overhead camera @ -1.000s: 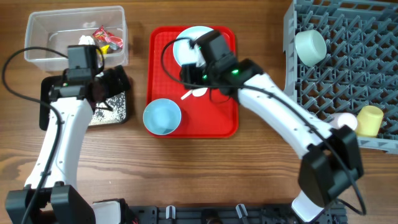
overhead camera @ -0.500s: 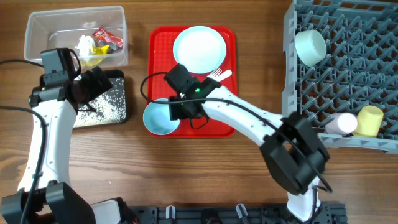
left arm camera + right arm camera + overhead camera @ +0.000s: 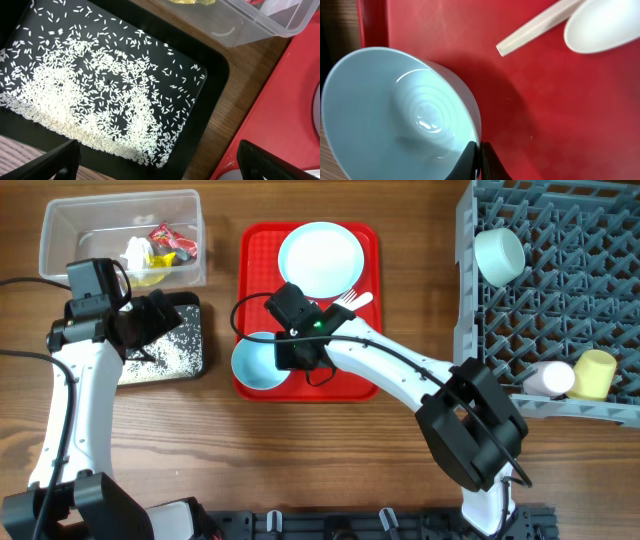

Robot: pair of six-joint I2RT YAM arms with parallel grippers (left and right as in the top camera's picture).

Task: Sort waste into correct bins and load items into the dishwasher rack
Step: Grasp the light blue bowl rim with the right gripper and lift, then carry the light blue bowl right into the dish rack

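Note:
My right gripper (image 3: pixel 284 360) is shut on the rim of a pale blue bowl (image 3: pixel 258 365) at the front left of the red tray. In the right wrist view the two fingertips (image 3: pixel 470 159) pinch the bowl (image 3: pixel 395 115) wall, one inside and one outside. My left gripper (image 3: pixel 150 320) hangs open over the black tray (image 3: pixel 192 365) of rice grains (image 3: pixel 100 95), holding nothing. The clear tub (image 3: pixel 60 230) holds red and yellow wrappers (image 3: pixel 168 240) and a white tissue (image 3: pixel 137 250). The blue plate (image 3: pixel 320 258) and white fork and spoon (image 3: pixel 350 300) lie on the red tray.
The grey dishwasher rack (image 3: pixel 570 300) fills the right side, with a pale bowl (image 3: pixel 498 255), a white cup (image 3: pixel 548 378) and a yellow cup (image 3: pixel 595 373) in it. The red serving tray (image 3: pixel 355 380) sits mid-table. Bare wood lies along the front edge.
My right arm swung from the plate down to the bowl and its jaws closed on the rim. The left arm shifted left, over the black tray, and stayed open.

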